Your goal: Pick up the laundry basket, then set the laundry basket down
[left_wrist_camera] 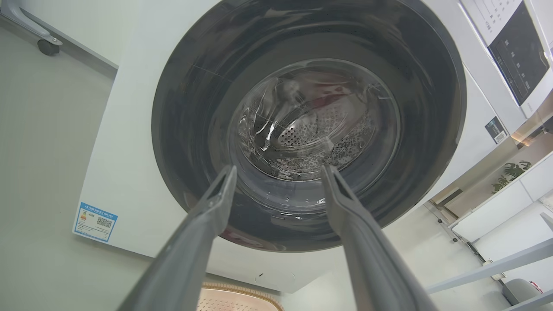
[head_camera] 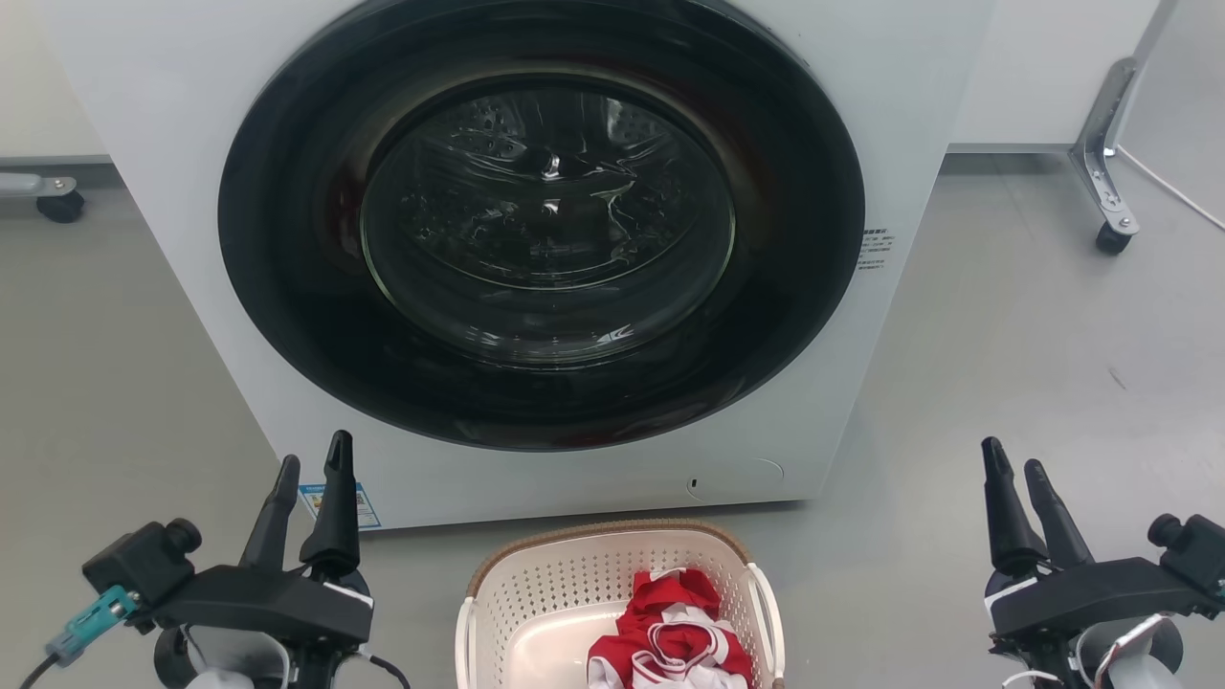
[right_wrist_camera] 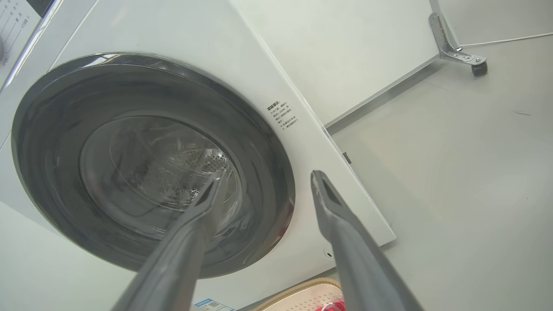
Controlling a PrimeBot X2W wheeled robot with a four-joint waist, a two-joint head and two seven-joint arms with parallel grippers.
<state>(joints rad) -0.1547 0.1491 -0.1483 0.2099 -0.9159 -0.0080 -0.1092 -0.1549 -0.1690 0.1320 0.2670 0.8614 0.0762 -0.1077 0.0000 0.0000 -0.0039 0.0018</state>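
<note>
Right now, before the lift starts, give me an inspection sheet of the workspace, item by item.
Surface: grey floor, smooth.
Job's things: laundry basket on the floor just in front of the washing machine, holding a red and white garment.
Clutter: nothing seen.
Grippers: left gripper and right gripper on either side of the basket, jaws open, holding nothing.
Cables: white cable on the floor, far right.
Surroundings: round door shut; wheeled metal leg far right.
</note>
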